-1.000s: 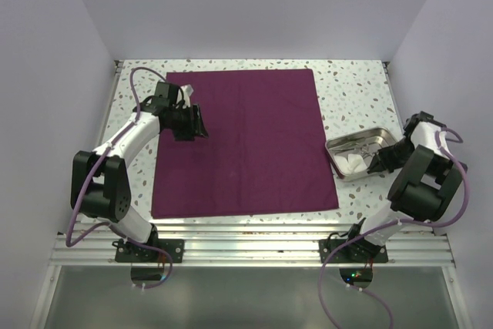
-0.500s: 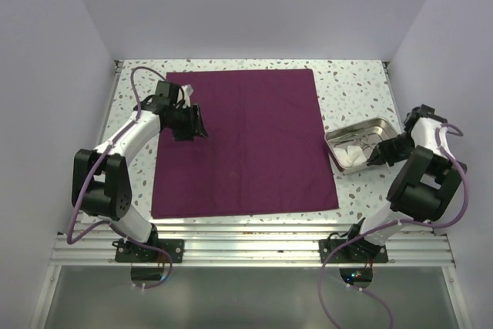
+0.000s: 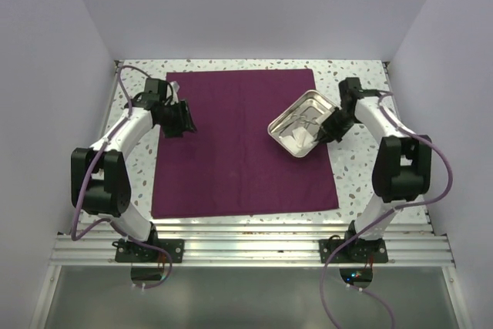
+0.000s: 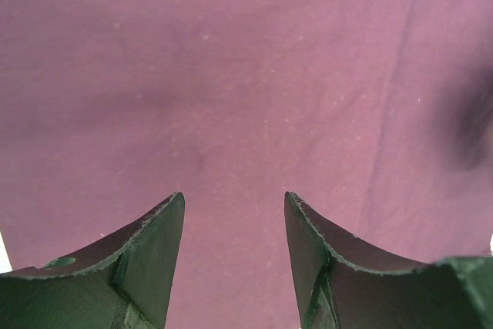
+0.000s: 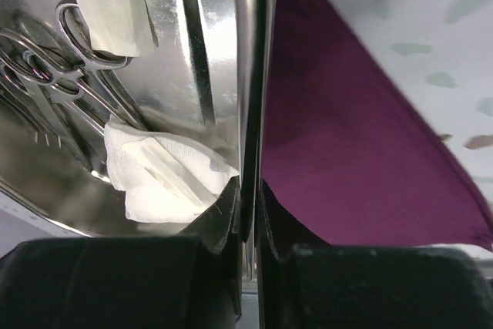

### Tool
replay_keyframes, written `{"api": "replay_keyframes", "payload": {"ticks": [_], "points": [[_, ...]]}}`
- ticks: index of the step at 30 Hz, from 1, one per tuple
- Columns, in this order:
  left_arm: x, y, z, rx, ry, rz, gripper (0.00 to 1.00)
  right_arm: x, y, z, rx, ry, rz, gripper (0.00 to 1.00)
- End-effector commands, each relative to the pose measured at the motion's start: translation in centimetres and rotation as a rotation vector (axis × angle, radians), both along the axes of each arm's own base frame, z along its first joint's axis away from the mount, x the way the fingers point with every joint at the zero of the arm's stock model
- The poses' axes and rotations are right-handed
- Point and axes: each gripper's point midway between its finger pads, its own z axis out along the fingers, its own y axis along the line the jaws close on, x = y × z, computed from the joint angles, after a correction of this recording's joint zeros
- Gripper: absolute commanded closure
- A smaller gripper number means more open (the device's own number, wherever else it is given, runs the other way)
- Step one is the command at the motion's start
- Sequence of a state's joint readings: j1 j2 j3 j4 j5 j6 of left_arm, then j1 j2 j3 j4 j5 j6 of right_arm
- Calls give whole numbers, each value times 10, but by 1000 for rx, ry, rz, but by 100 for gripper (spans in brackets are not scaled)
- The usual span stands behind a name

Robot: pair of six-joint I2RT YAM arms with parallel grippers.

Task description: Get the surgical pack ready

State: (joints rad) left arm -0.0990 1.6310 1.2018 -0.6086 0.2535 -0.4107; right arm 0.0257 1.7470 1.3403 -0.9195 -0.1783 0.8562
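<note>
Swung in from the bare table [image 3: 358, 86] at 3 o'clock, the tray [image 3: 286, 117] now sits over the right part of the cloth [image 3: 239, 167], at about 2 o'clock from the cloth's middle and turned corner-on like a diamond. The right arm, folded low beside the tray a second ago, now reaches up and inward, with the right gripper [image 3: 331, 128] on the tray's 4 o'clock rim. Instruments [image 3: 306, 119] and gauze [image 3: 296, 139] lie inside the tray. The left arm has drawn slightly toward 10 o'clock. Its elbow is bent and the left gripper [image 3: 182, 118] hangs at the cloth's left edge, holding nothing. From the left wrist, the left gripper [image 4: 233, 199] has its jaws parted wide over flat cloth [image 4: 246, 75], with nothing between them; whether the tips touch the fabric I cannot tell. From the right wrist, the right gripper [image 5: 248, 189] is clenched on the tray's thin rim [image 5: 253, 75], one finger inside and one outside. In the tray, gauze [image 5: 166, 179] lies at 7 o'clock just beside the inner finger, a second pad [image 5: 108, 1] at 11 o'clock, and the ring-handled instruments [image 5: 54, 75] at 9 o'clock. Cloth [image 5: 339, 159] lies below the tray at 4 o'clock.
</note>
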Motion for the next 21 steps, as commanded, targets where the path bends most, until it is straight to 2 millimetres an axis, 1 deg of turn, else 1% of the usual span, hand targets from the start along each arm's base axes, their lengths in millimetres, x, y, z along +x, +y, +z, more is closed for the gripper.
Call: {"api": "replay_keyframes", "payload": {"ticks": [1,2,3,5,6,8,11,14,17,20,21], "points": [[3,8,5,-13,-6,55,41,26,44,7,70,-86,74,100],[2,9,3,-14,6,64,41,27,52,3,72,-86,92,100],[1,10,2,-15,16,78,41,27,68,-2,75,-88,127,100],[0,13,1,-15,29,99,41,26,83,-7,89,-85,134,100],[0,14,1,-14,30,106,41,26,96,-8,97,-101,152,100],[-3,14,0,-18,41,124,41,24,108,-12,101,-99,158,100],[-7,14,-4,-27,62,144,41,23,119,-21,114,-115,161,100],[-10,13,-6,-37,75,160,41,14,132,-33,113,-86,201,100],[-8,12,-6,-38,78,161,41,11,137,-39,112,-81,220,100],[-3,11,-6,-39,82,155,41,5,148,-45,111,-65,264,100],[-2,11,-9,-39,87,151,41,5,151,-44,112,-68,277,100]]}}
